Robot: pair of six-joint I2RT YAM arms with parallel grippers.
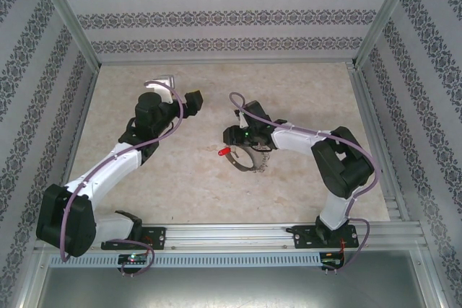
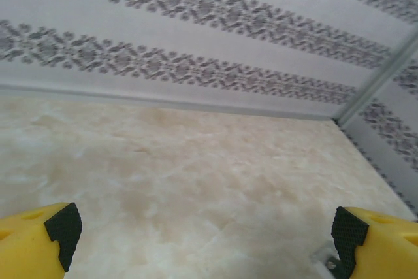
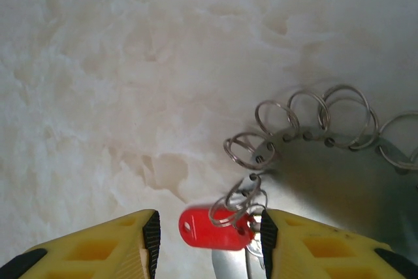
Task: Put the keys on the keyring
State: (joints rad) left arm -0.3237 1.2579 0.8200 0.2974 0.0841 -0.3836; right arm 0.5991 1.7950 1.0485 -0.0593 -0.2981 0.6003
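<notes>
My right end effector stands part-way apart and grasps nothing that I can see. The red key lies between its pads, with a clear gap on one side. On the other side the pad sits close against a small ring at the edge of the keyring. That small ring overlaps the key's head, and I cannot tell whether the key is threaded through it or only lies under it. The keyring rests flat on the worktop, just beyond the key, its rim fringed with more loops.

My left end effector is released, pads wide apart and empty, well apart from the keyring on the left arm's side.

I judge the main risk to be closing now. The pads could pinch the loop together with the key, and any lift would then drag the whole keyring. The key is tiny and smooth-headed, so an off-centre squeeze could flick it away from the keyring or twist it out of line.
</notes>
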